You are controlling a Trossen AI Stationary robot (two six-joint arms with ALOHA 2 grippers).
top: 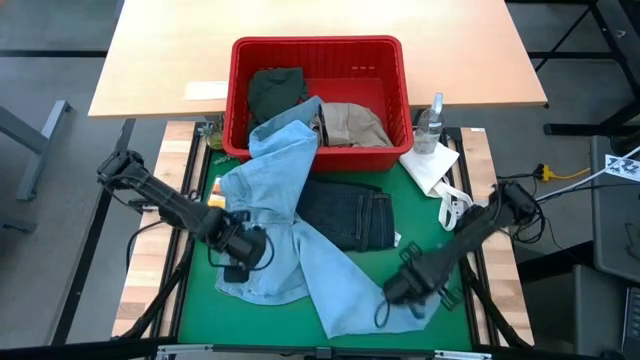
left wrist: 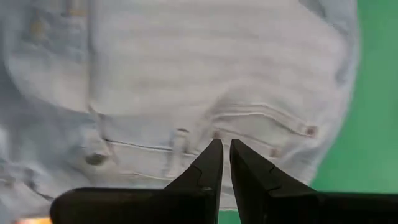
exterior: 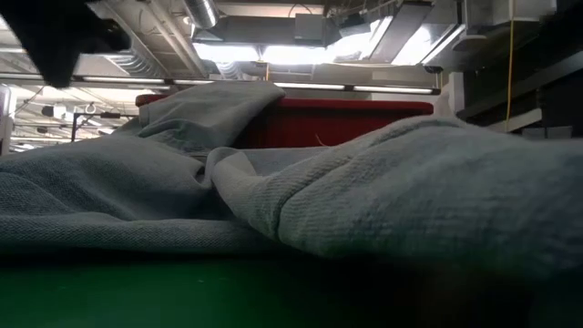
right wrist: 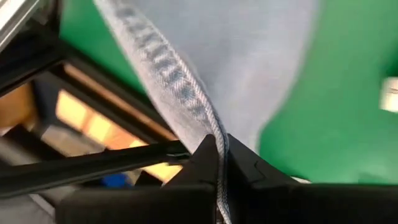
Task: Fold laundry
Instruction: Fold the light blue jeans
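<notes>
Light blue denim (top: 285,190) trails from the red basket (top: 316,45) over the green mat (top: 205,300), and its folds fill the low view (exterior: 273,182). Folded dark navy jeans (top: 345,212) lie on the mat with the denim across their near left part. A dark olive green piece (top: 275,92) and a beige khaki piece (top: 352,122) lie in the basket. My left gripper (top: 245,250) is nearly shut and empty above the denim's waist end. My right gripper (top: 398,290) is shut on the denim's leg end, near the table's front right. My left gripper (left wrist: 224,146) hovers over the denim's waist part next to a riveted pocket seam (left wrist: 261,127), coming from above and pointing down. Only a narrow slit shows between the fingers. My right gripper (right wrist: 219,140) pinches a stitched edge seam (right wrist: 205,112) of the denim's leg end between its two fingers, coming steeply from above. The seam runs straight into the slit between the fingers. This end is raised off the mat, and the cloth spreads away from the fingers.
A white cloth sheet (top: 430,165) and a clear spray bottle (top: 432,122) sit at the back right, with a small white object (top: 455,205) near the right rail. A light wooden table (top: 150,60) stands beyond the basket. Bare green mat shows at the front left.
</notes>
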